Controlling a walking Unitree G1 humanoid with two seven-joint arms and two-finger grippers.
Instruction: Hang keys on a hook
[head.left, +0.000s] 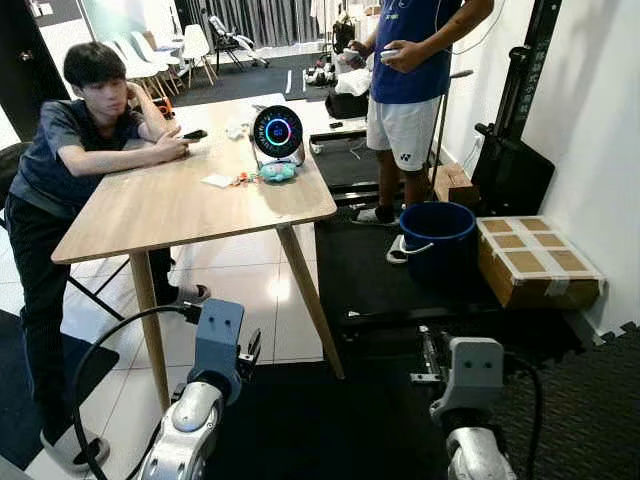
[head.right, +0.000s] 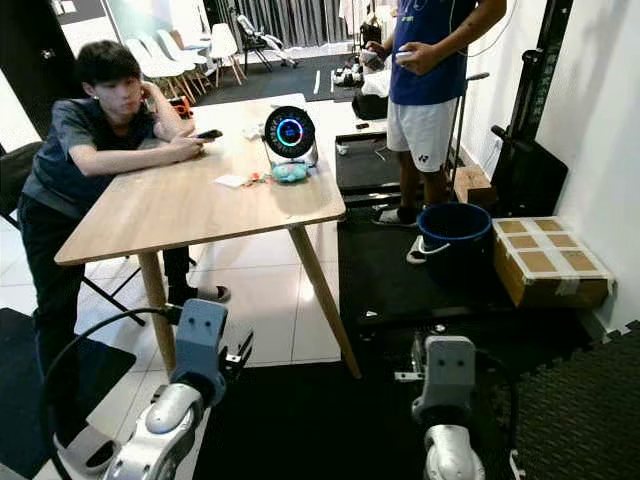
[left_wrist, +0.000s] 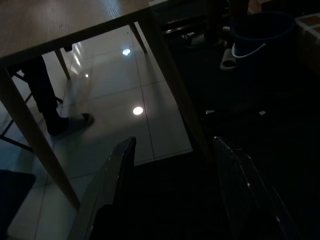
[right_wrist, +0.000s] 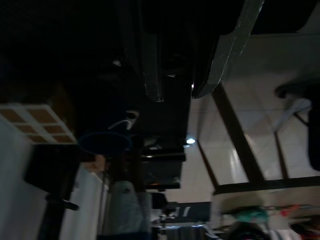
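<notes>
Keys (head.left: 240, 179) lie in one small coloured cluster on the wooden table (head.left: 150, 215), just right of its middle, just beside a white card (head.left: 217, 181) and a teal object (head.left: 278, 172). One round black device with a glowing ring (head.left: 277, 132) stands upright directly behind the teal object. One dark phone (head.left: 195, 134) is in the seated person's hand.

Persons counted: two. One sits at the table's left side (head.left: 75, 150), elbows on the top. One stands beyond the table's right end in a blue shirt and white shorts (head.left: 410, 80).

Floor items right of the table: one blue bucket (head.left: 437, 240) on the black mat, and one cardboard box (head.left: 537, 262) against the wall, just beside the bucket.

Grippers counted: two, both low in front of the table and well apart from the keys. Left gripper (left_wrist: 175, 190): two fingers (left_wrist: 112, 185) spread apart, nothing between them, pointed at the tiled floor under the table edge. Right gripper (right_wrist: 185, 75): view dark; two fingers (right_wrist: 227, 47) show with a gap between them, nothing held.
</notes>
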